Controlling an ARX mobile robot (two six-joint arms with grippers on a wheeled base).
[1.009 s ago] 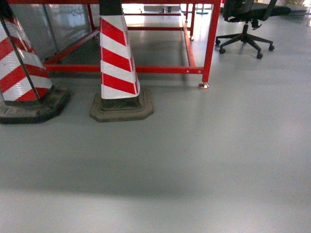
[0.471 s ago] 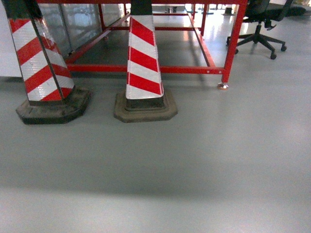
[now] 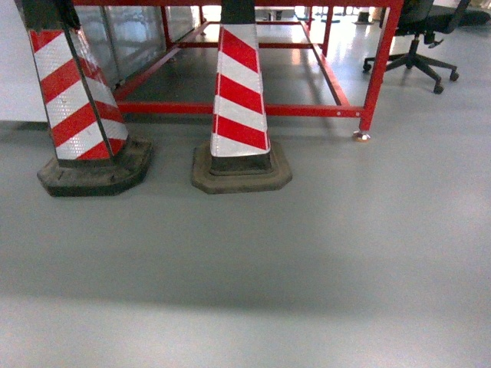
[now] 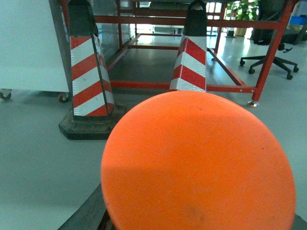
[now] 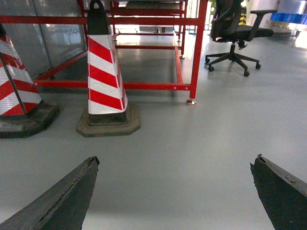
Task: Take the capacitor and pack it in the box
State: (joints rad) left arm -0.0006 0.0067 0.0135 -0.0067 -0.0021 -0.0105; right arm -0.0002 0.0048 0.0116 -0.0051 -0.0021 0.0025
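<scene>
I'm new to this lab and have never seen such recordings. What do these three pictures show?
This is a wheeled robot with two arms. The head camera looks down at a grey floor with two red-and-white cones before a red metal frame and an office chair. The right wrist camera shows that arm's fingers spread open, holding nothing. An orange disc fills the left wrist view; whether it is held I cannot tell.

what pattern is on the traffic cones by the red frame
Red and white diagonal stripes on each traffic cone, above dark bases; clearest in the head view.
</scene>
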